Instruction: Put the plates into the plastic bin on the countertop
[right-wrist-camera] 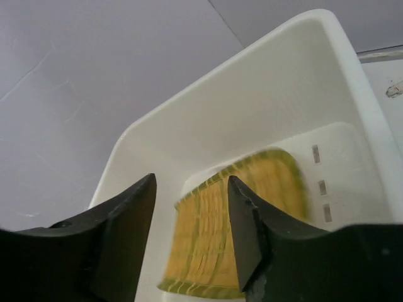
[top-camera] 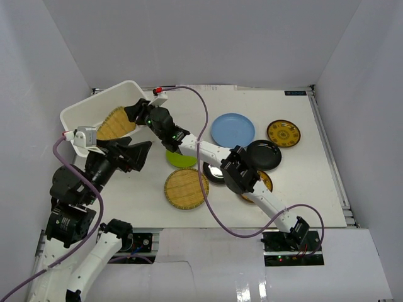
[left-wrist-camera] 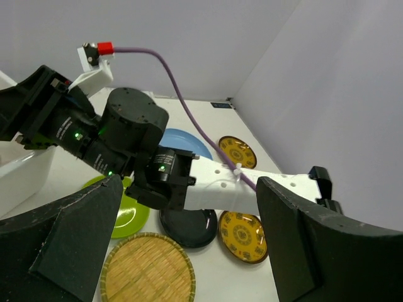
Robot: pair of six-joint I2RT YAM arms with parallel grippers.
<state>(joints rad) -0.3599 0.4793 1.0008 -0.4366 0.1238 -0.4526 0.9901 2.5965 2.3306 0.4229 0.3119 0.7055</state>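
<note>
Over the plastic bin (top-camera: 80, 112), right gripper (right-wrist-camera: 191, 184) spread, gripping nothing; woven plate (right-wrist-camera: 201, 245) lies tilted inside (blurred). Risk: on retreat, fingers could clip plate or rim. Left gripper (left-wrist-camera: 189, 187) wide, empty.

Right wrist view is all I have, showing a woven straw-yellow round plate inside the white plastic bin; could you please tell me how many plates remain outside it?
Observer: Seven lie on the white countertop; a lime green round plate is nearest the white plastic bin.
Operator: Is the left gripper holding anything?
Observer: No, it is open and empty, on the bin's near side.
Operator: What lies under the right arm's elbow?
Observer: A glossy black round plate and a gold-patterned dark-rimmed plate, both partly covered.
</note>
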